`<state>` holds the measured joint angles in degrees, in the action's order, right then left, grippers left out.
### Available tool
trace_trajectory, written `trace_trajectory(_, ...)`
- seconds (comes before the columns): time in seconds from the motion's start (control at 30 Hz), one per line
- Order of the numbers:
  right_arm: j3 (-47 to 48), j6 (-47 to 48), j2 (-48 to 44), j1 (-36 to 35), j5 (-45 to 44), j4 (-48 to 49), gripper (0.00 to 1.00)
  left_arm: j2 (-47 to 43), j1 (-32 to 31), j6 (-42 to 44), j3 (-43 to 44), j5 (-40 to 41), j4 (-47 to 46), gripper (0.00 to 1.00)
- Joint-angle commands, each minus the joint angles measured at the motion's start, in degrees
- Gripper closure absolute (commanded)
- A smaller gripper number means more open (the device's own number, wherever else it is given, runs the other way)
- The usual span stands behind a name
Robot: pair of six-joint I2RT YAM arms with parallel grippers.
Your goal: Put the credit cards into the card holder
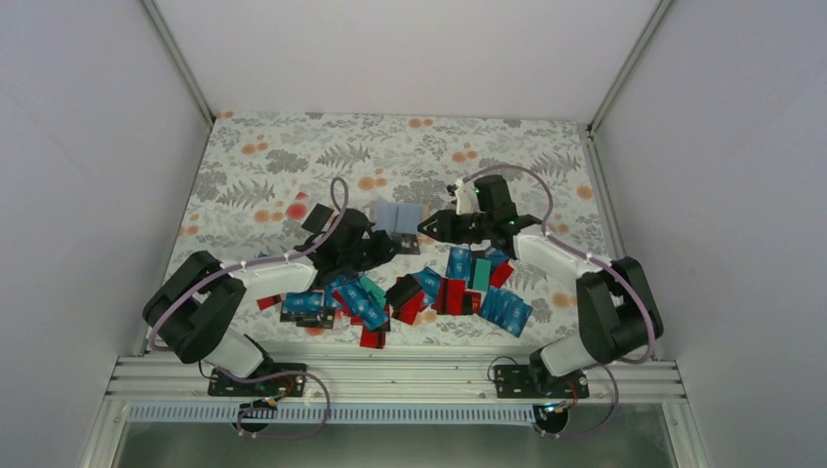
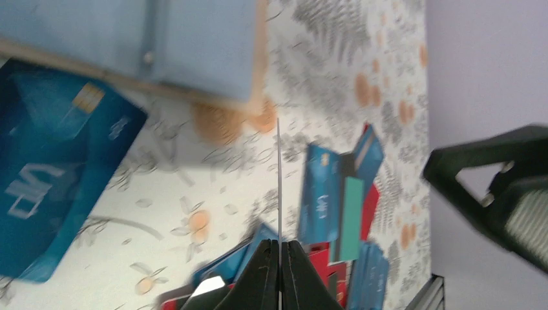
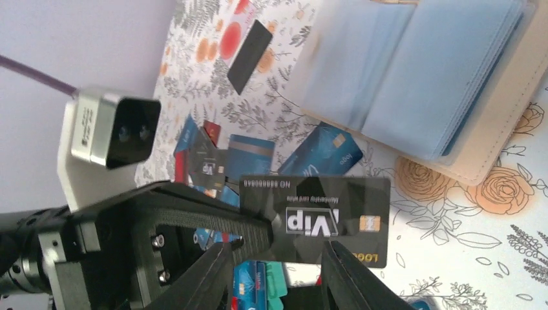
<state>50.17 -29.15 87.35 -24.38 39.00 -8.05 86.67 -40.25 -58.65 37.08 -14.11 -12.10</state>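
The card holder point(image 1: 398, 215) lies open on the flowered cloth, with pale blue sleeves point(image 3: 413, 77) and a beige rim point(image 3: 497, 150). Just in front of it my left gripper point(image 1: 383, 246) is shut on a black VIP card point(image 3: 323, 219). That card shows edge-on in the left wrist view as a thin line point(image 2: 278, 181) rising from the closed jaws point(image 2: 279, 243). My right gripper point(image 3: 278, 261) is open, one finger on each side below the black card, and meets the left one from the right point(image 1: 427, 226). Several blue, red and teal credit cards point(image 1: 429, 292) lie heaped nearer the arms.
A loose blue card point(image 2: 52, 174) lies beside the holder. Another black card point(image 3: 249, 57) rests on the cloth to the holder's left. The left wrist camera point(image 3: 110, 132) hangs close to the right gripper. White walls enclose the table on three sides.
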Motion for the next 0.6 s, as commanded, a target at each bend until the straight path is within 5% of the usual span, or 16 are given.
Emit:
trace_trajectory(0.0, -4.4, -11.6, -5.2, 0.3, 0.0, 7.2, 0.64, -2.3, 0.1, 0.6, 3.8, 1.4, 0.8, 0.98)
trace_trajectory(0.3, -11.2, -27.0, -17.2, 0.3, -4.4, 14.3, 0.57, -4.9, 0.2, -1.3, 8.2, 2.4, -1.3, 0.98)
trace_trajectory(0.57, -13.9, -33.1, -18.9, 0.3, -4.0, 19.0, 0.56, -6.6, 0.3, -3.8, 8.4, 0.0, -6.0, 0.98)
